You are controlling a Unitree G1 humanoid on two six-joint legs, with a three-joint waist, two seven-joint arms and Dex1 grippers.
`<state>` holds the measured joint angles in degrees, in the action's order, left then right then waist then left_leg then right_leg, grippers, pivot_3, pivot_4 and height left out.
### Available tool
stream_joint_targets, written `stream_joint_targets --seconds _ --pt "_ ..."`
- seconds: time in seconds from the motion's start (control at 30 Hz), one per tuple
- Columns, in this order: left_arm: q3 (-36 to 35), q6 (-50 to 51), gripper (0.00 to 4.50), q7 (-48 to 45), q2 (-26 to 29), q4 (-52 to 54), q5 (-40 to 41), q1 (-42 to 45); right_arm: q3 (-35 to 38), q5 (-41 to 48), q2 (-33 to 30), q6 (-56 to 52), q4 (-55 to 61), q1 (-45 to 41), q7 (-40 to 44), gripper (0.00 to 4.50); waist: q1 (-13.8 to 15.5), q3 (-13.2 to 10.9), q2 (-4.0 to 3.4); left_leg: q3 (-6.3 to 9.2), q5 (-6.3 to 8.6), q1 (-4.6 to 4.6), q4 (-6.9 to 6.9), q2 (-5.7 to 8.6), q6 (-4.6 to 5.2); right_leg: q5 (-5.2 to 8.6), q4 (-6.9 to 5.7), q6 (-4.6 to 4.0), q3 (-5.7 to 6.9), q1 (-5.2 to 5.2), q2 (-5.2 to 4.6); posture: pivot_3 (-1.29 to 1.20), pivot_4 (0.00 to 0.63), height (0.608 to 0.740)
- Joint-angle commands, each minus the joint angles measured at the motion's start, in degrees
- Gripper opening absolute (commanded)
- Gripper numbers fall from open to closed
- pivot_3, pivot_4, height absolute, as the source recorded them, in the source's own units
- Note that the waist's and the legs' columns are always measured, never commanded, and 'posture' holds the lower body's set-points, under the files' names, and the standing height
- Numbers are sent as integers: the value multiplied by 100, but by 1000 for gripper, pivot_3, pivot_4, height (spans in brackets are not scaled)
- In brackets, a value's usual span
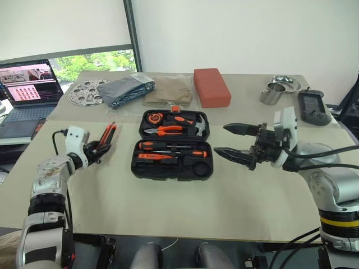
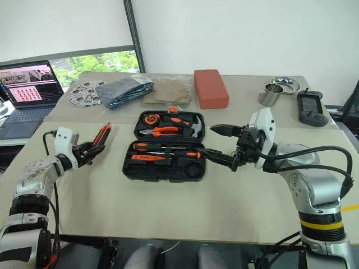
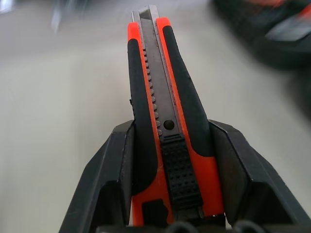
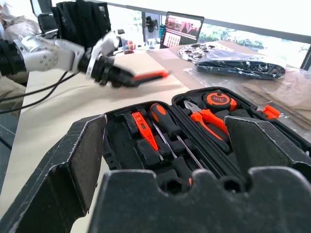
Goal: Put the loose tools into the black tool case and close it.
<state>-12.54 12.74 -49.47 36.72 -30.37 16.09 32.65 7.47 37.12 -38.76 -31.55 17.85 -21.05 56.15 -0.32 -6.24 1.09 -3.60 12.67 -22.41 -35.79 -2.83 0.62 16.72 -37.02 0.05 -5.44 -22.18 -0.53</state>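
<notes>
The black tool case lies open mid-table with screwdrivers in its near half and pliers, a hammer and a tape measure in its far half. My left gripper hovers left of the case, shut on an orange-and-black utility knife. In the left wrist view the knife is clamped between both fingers, blade end pointing away. My right gripper hangs open just right of the case, nothing between its fingers. The right wrist view looks over the slotted screwdrivers toward the left gripper.
Along the far edge sit a red-orange block, a beige cloth, a grey-blue bag and a perforated round metal plate. A laptop stands far left. A metal cup, dish and dark handheld device sit far right.
</notes>
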Motion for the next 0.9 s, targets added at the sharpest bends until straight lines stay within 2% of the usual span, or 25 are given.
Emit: stream_joint_targets --seconds 0.03,0.23,0.33,0.5,0.67,0.9 --pt "486 -13 1796 -1021 185 1161 233 248 140 6 -50 191 71 -4 7 4500 2 1 -2 -1 0 1 0 1 0 0 1 0 -1 0 -1 0 150 740" --pt "1815 -43 1796 -2105 435 2274 -192 94 166 40 -57 137 161 80 -65 4500 -97 8 -19 -11 1 11 10 4 1 2 5 0 -16 3 14 0 150 740" --pt "2369 -201 1796 -2396 408 2276 -504 81 208 42 -64 161 218 159 -107 4500 -109 1 -18 -6 1 12 8 -1 1 3 0 -2 -14 0 24 0 150 740" --pt "2862 -618 1796 -2618 528 1875 -1071 135 291 82 -103 149 346 301 -186 4500 -119 0 -16 -6 0 13 2 1 2 3 -3 -1 -15 1 24 0 150 740" --pt "3054 -815 1796 -2844 581 1684 -1312 224 341 101 -124 136 428 389 -244 4500 -94 0 -17 -6 1 10 2 1 2 3 1 -1 -15 1 18 0 150 740" --pt "3266 -1392 1796 -3038 378 1018 -1584 633 298 78 -117 138 388 320 -249 4500 -71 0 -17 -7 1 12 1 4 2 3 1 0 -14 4 19 0 150 740"
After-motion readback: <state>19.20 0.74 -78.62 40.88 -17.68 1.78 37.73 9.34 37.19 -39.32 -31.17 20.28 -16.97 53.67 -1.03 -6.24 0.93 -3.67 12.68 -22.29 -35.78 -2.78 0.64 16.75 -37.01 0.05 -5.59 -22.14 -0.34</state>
